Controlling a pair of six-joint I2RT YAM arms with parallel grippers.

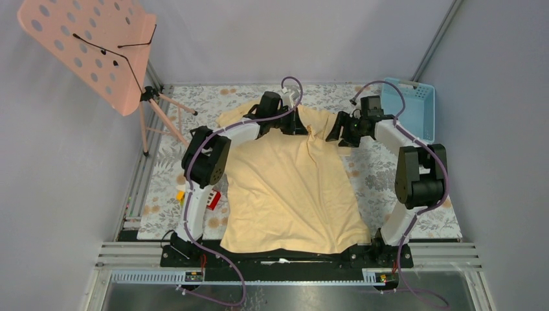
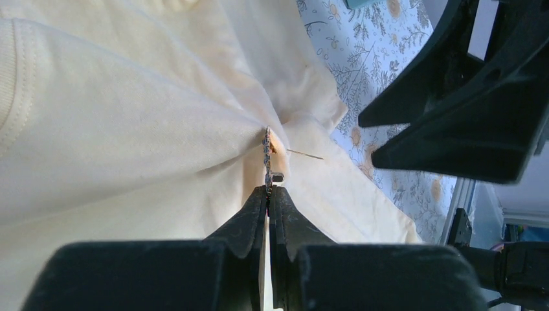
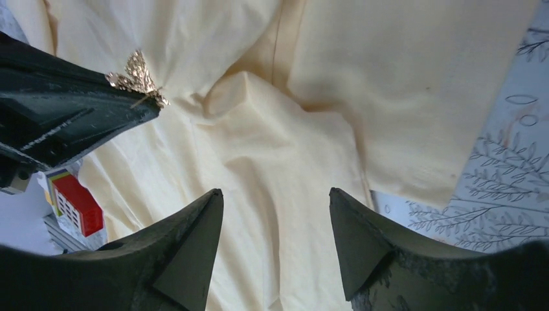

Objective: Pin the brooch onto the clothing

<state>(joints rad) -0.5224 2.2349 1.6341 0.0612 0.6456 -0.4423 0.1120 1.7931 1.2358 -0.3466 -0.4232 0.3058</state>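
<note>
Left jaws pinch brooch edge-on, centre frame. Pin looks pushed through a bunched shirt fold, tip showing bare. Right jaws spread, holding nothing, upper right beyond. Likely remaining: fasten clasp, release.

Grey walls, pink perforated stand, floral tablecloth.

The pale yellow-cream T-shirt lies spread out front-up, hem toward the near edge, its upper part puckered into folds that run to one spot. There the small silvery filigree brooch stands on edge against the bunched cloth, nipped at its lower end by the closed tips of the left gripper. Its thin pin juts sideways, bare tip showing past a fold.
</note>
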